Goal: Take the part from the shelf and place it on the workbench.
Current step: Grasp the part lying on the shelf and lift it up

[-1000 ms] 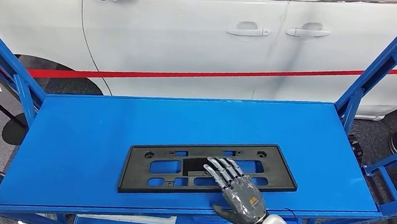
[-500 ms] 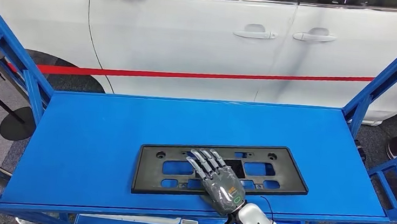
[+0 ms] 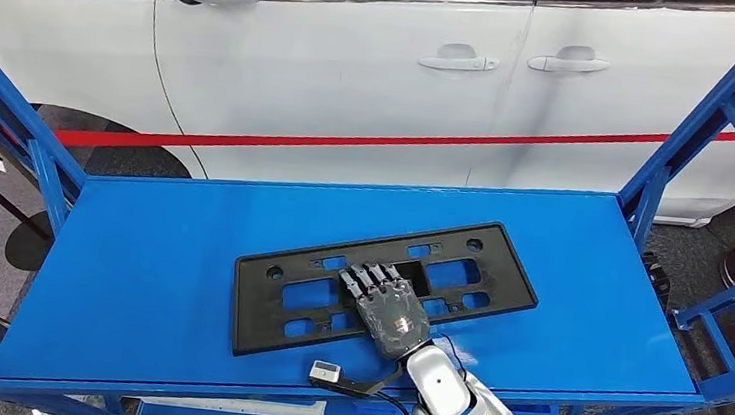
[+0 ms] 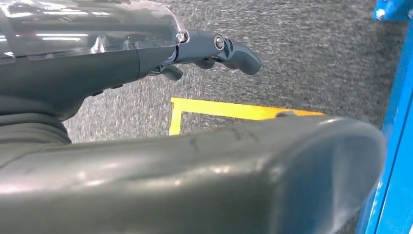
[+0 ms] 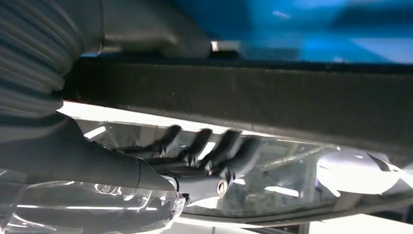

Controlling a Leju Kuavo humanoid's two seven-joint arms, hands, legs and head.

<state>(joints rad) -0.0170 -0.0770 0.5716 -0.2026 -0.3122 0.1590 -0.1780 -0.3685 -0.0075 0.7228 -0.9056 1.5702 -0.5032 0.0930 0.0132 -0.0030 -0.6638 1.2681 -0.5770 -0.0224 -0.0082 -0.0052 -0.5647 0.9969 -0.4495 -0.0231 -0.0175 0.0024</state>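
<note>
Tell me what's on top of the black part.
The right hand lies on the black part, fingers curled over a middle cutout. What lies beneath the palm is covered.

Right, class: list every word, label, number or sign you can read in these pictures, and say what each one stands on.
No text can be read in any view.
The back of the right hand carries a small lit mark, too small to read.
The black part, the blue shelf and the white car show no lettering.
</note>
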